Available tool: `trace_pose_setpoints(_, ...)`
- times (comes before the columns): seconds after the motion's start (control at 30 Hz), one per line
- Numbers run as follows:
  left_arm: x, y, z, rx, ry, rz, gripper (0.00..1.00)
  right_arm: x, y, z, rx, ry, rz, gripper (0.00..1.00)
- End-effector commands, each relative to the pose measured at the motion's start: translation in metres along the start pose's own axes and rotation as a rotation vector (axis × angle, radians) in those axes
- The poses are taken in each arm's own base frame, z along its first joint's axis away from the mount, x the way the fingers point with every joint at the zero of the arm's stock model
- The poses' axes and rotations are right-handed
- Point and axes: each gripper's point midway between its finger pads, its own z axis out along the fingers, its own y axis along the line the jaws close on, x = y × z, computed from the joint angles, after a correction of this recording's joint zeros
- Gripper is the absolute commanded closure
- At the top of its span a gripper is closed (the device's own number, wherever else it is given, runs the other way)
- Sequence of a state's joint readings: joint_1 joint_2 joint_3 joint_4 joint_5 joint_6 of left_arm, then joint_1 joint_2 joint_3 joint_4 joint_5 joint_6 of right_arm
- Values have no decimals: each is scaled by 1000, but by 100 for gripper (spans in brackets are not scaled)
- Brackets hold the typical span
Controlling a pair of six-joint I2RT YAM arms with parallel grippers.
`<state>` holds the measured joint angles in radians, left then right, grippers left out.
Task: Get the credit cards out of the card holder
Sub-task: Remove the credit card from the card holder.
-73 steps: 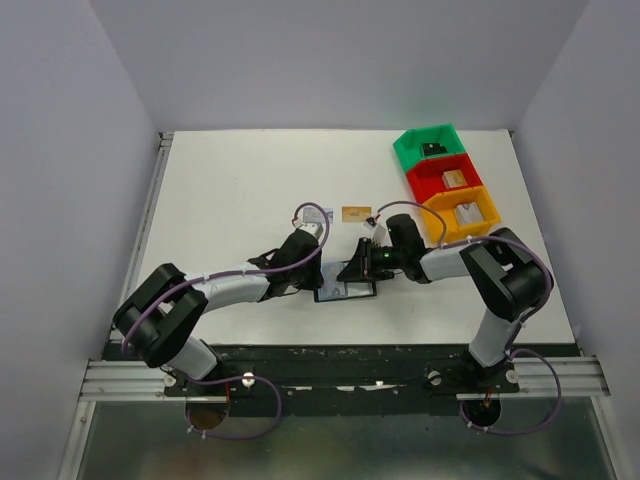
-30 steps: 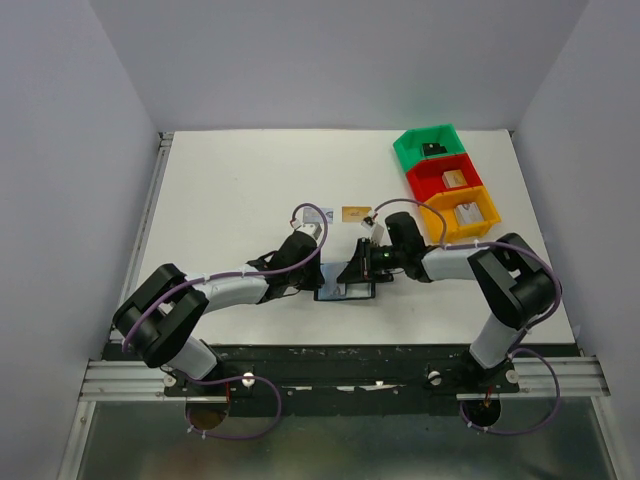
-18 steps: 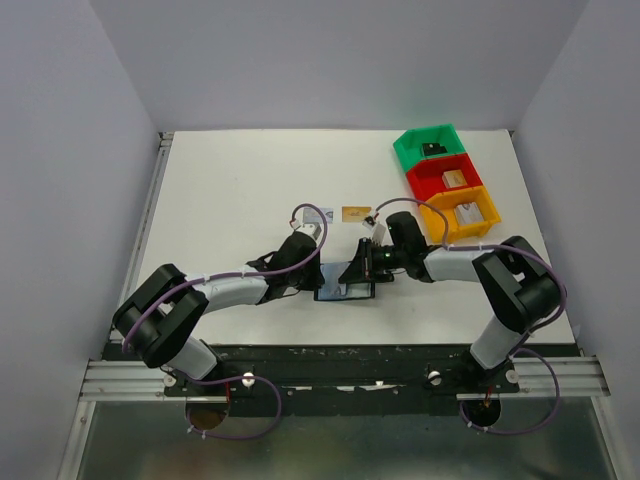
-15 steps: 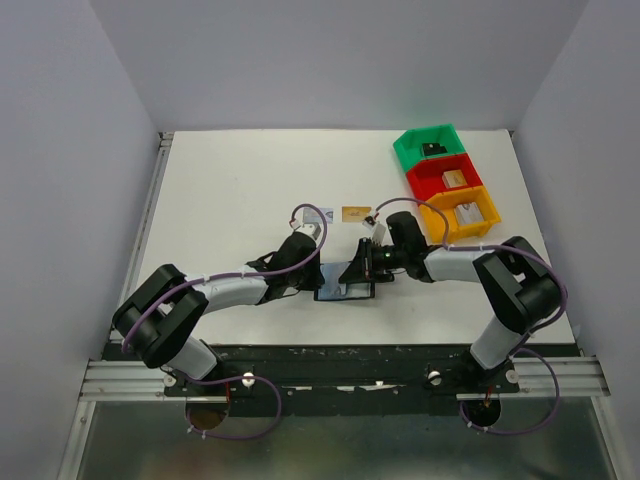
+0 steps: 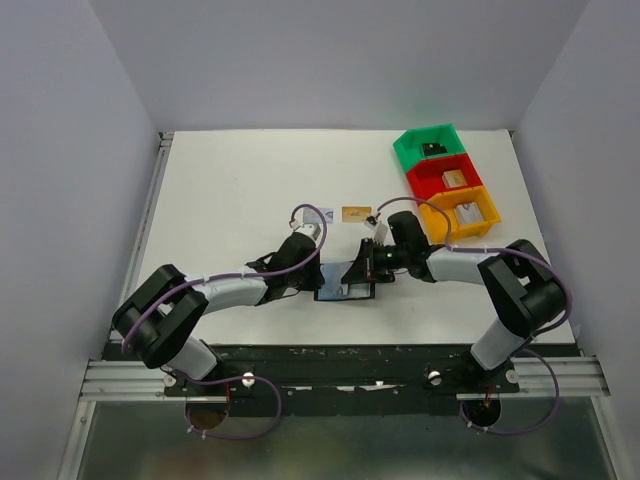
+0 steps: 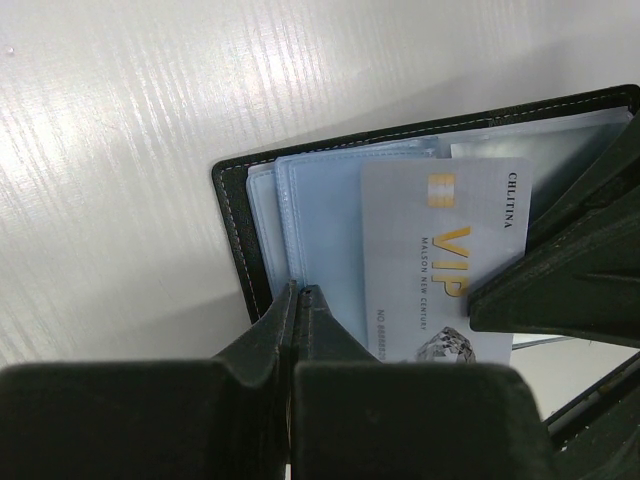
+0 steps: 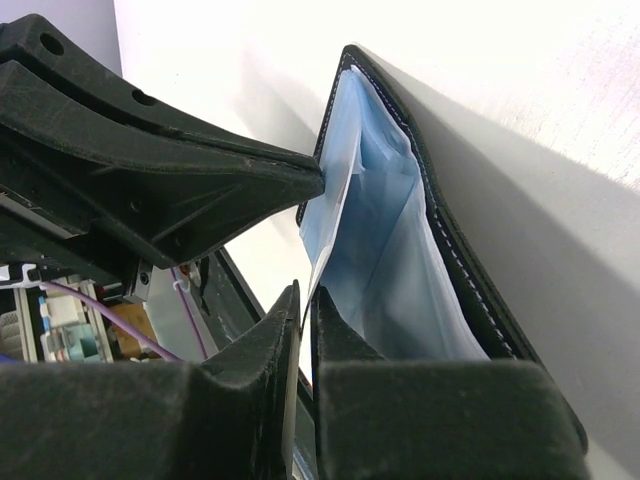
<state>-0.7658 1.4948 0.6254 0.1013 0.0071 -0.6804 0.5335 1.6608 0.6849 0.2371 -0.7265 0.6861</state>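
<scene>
Left pincer (image 6: 298, 300) clenched on the left edge of the card holder (image 6: 235, 230), which lies open on the table (image 6: 120, 150) between both pincers. Right pincer (image 7: 305, 300) pinches silver-grey card (image 6: 430, 260) edge-on.

I see the black card holder (image 5: 342, 292) lying open on the surface (image 5: 250, 190), blue-grey pockets up, a silver card (image 6: 440, 260) partway out, a gold card (image 5: 355, 213) lying apart beyond.

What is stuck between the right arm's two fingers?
The silver card, poking out of the open card holder. The right wrist view shows its thin edge between those fingers.
</scene>
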Motion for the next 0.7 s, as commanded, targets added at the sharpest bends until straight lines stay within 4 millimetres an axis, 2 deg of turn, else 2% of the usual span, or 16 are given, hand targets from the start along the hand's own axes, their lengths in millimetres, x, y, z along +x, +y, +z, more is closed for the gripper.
trace_pose_setpoints(0.0,26,25,-2,-78,75,1,100,-5,5,-7,-3,-22,-35,86)
trace_pose_setpoints(0.17,27,25,-3,-73,71,3,100,-5,3,-9,10,-28,-36,92)
trace_pose_setpoints(0.3,27,27,-3,-84,76,6,100,-6,-2,-12,37,-37,-16,100)
trace_pose_setpoints(0.47,32,29,-4,-86,78,-3,100,-9,-12,-20,84,-52,16,100)
trace_pose_setpoints(0.67,34,31,-7,-89,78,-10,100,-9,-11,-33,133,-55,-3,100)
